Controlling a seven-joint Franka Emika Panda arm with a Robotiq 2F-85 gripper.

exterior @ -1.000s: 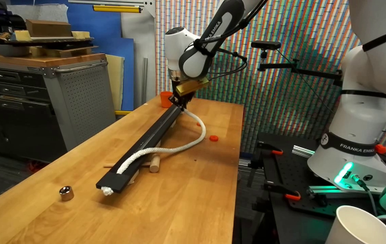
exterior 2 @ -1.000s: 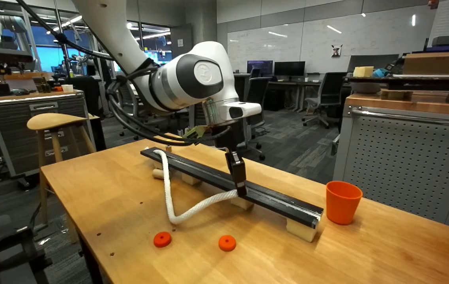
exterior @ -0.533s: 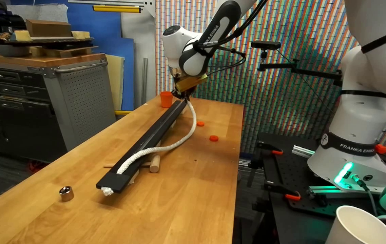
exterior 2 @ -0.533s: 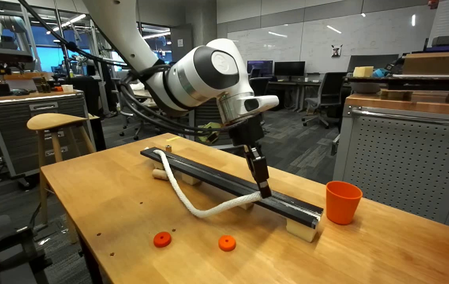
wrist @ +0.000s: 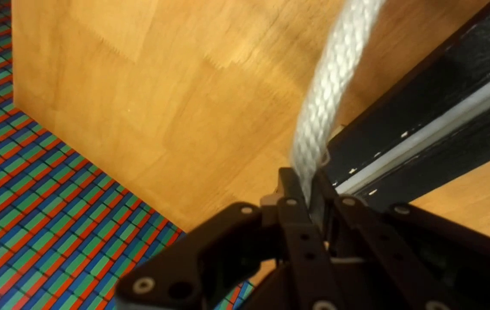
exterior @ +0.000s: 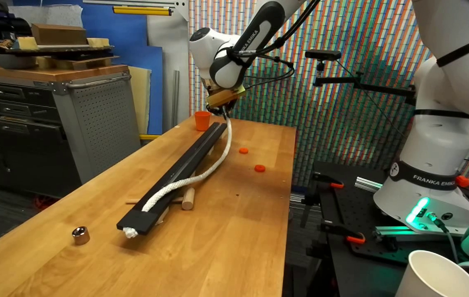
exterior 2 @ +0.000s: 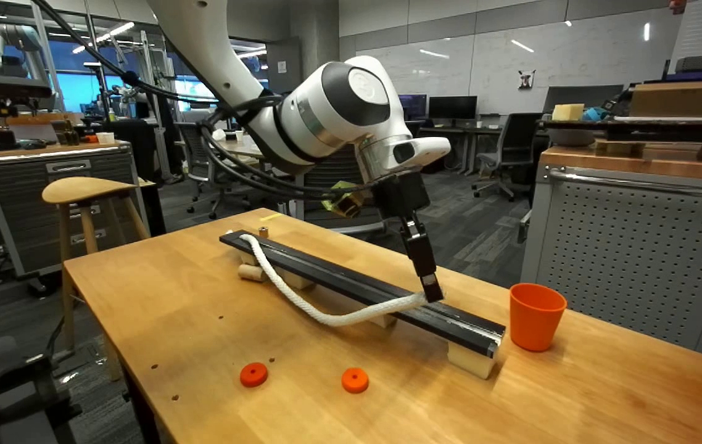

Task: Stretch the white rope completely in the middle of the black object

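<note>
The white rope (exterior 2: 332, 319) lies on the blocky end of the black bar, then leaves the bar's side in a sagging curve up to my gripper (exterior 2: 432, 290). A frayed white tip (exterior: 130, 232) sticks out at that end. The black bar (exterior 2: 332, 271) has a pale groove along its middle and shows in both exterior views (exterior: 185, 165). In the wrist view my gripper (wrist: 307, 182) is shut on the rope (wrist: 331, 82), near its far end. The bar (wrist: 383, 133) runs below and right of the rope there. I cannot tell whether the sag touches the table.
Wooden blocks (exterior 2: 471, 359) hold the bar above the table. A wooden dowel (exterior: 188, 199) lies beside it. An orange cup (exterior 2: 535, 317) stands just past the bar's far end. Two orange discs (exterior 2: 253, 374) (exterior 2: 355, 380) and a metal ring (exterior: 80, 235) lie on the table.
My gripper has moved along the bar toward the orange cup and risen a little, with the rope held. The rope's loop beside the bar has become shallower and closer to the bar.
</note>
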